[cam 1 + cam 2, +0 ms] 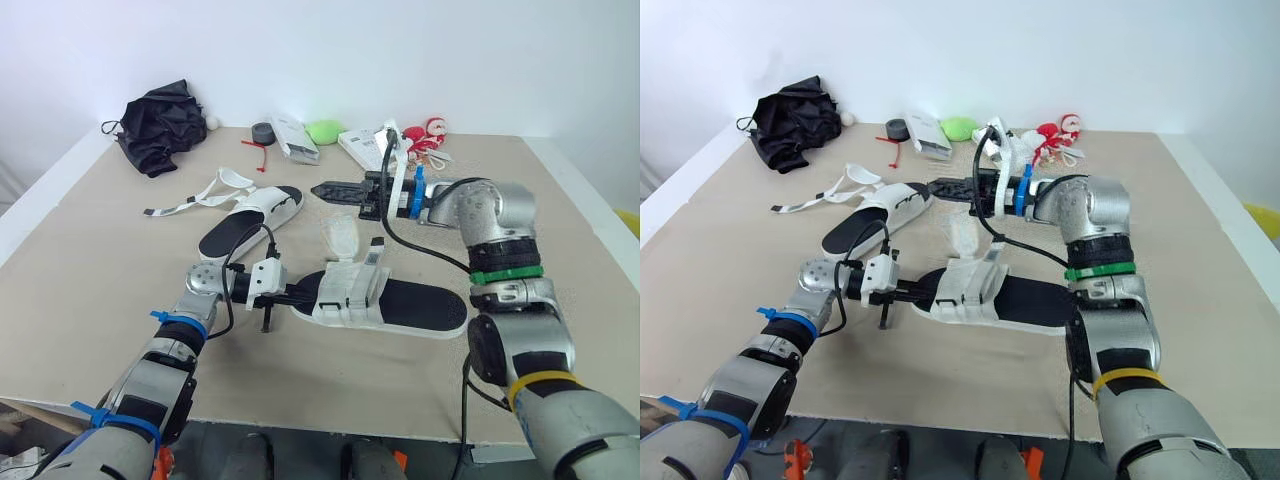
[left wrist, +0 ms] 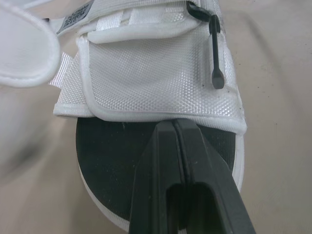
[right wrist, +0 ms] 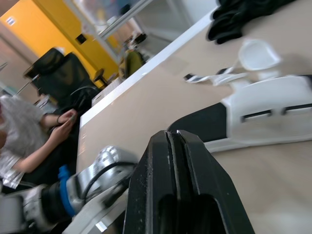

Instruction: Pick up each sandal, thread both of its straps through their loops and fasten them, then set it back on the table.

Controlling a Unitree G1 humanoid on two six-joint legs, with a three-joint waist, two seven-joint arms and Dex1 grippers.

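The near sandal (image 1: 420,305), white with a black footbed, lies flat on the table with its toe toward my left arm. Its front strap (image 2: 156,73) lies folded over the footbed. My left gripper (image 1: 305,296) is shut, its tips resting on the toe of the footbed just below that strap. The far sandal (image 1: 245,222) lies further back on the left, a loose strap (image 1: 195,203) trailing out from it. My right gripper (image 1: 318,189) hovers shut above the table just right of the far sandal, holding nothing. In the right wrist view the far sandal (image 3: 263,114) lies beyond its fingers.
A crumpled black cloth (image 1: 160,125) sits at the back left. A tape roll (image 1: 263,131), a white box (image 1: 295,140), a green object (image 1: 323,130) and red-and-white items (image 1: 430,135) line the back edge. An open white strap of the near sandal lies between the sandals. A seated person (image 3: 24,141) is beyond the table.
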